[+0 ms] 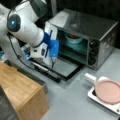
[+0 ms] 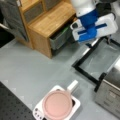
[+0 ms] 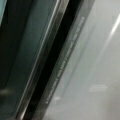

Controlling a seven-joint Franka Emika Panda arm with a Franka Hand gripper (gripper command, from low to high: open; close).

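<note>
Front views | jaws fully open, over flat-open oven door

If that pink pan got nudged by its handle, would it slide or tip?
The pan would probably turn or slide rather than tip: it looks wide and shallow. Its handle juts past the white hob, so a downward push there might rock it.

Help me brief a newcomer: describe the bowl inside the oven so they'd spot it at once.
Find the silver toaster oven at a front view's top right, its glass door folded down flat. On the rack inside sits the bowl. It is teal with something reddish in it, unlike the pink pan outside.
</note>
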